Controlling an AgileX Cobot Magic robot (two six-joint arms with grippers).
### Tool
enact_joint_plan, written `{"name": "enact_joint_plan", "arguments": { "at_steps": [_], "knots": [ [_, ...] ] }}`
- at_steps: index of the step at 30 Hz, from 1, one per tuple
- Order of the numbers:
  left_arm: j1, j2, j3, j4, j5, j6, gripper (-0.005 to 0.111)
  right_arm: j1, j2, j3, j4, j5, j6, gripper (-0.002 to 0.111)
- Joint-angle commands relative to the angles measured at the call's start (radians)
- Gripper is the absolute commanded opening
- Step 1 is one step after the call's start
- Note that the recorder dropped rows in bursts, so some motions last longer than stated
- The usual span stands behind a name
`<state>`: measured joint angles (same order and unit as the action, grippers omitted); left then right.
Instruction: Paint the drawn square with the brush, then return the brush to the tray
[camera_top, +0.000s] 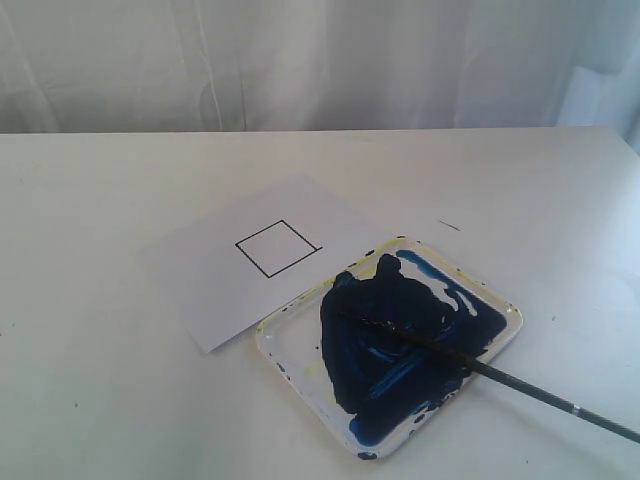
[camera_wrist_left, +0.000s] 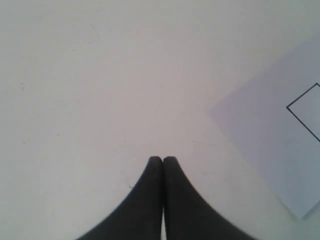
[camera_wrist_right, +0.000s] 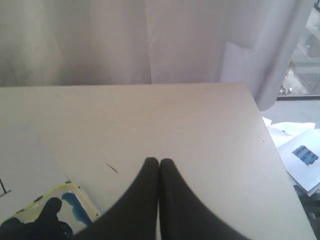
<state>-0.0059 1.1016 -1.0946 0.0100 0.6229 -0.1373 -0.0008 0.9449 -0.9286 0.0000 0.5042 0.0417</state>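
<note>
The drawn square (camera_top: 277, 247) is a thin black outline with a blank white inside, on a white paper sheet (camera_top: 215, 280). A corner of the drawn square (camera_wrist_left: 307, 111) shows in the left wrist view. The tray (camera_top: 290, 350), white and smeared with dark blue paint, lies just right of the sheet; its yellowish rim (camera_wrist_right: 60, 190) shows in the right wrist view. The brush (camera_top: 500, 375) rests with its tip in the paint and its black handle sticking out over the tray's right edge. My left gripper (camera_wrist_left: 163, 159) is shut above bare table. My right gripper (camera_wrist_right: 159, 161) is shut too, empty. Neither arm shows in the exterior view.
The white table (camera_top: 100, 400) ends at a far edge before a pale curtain (camera_top: 300, 60). A short dark line (camera_top: 449, 225) marks the table beyond the tray. Papers (camera_wrist_right: 300, 155) lie on the floor past the table's right edge.
</note>
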Motion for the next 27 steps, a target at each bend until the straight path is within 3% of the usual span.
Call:
{"name": "enact_joint_plan", "arguments": {
  "at_steps": [1,11,14,20,27],
  "knots": [
    [-0.005,0.092,-0.052,-0.112,0.026,0.109,0.0,-0.008,0.077,-0.006,0.0,-0.001,-0.055,0.0],
    [-0.007,0.351,-0.182,-0.241,0.077,0.227,0.0,-0.006,0.236,-0.006,0.01,-0.004,-0.194,0.001],
    [-0.007,0.427,-0.214,-0.312,0.08,0.277,0.0,-0.006,0.272,-0.006,0.013,-0.004,-0.203,0.009],
    [-0.012,0.565,-0.291,-0.317,0.084,0.284,0.0,-0.006,0.341,-0.03,0.03,0.028,-0.223,0.038],
    [-0.1,0.703,-0.358,-0.306,0.086,0.339,0.0,-0.006,0.418,-0.06,0.034,0.083,-0.225,0.041]
  ]
}}
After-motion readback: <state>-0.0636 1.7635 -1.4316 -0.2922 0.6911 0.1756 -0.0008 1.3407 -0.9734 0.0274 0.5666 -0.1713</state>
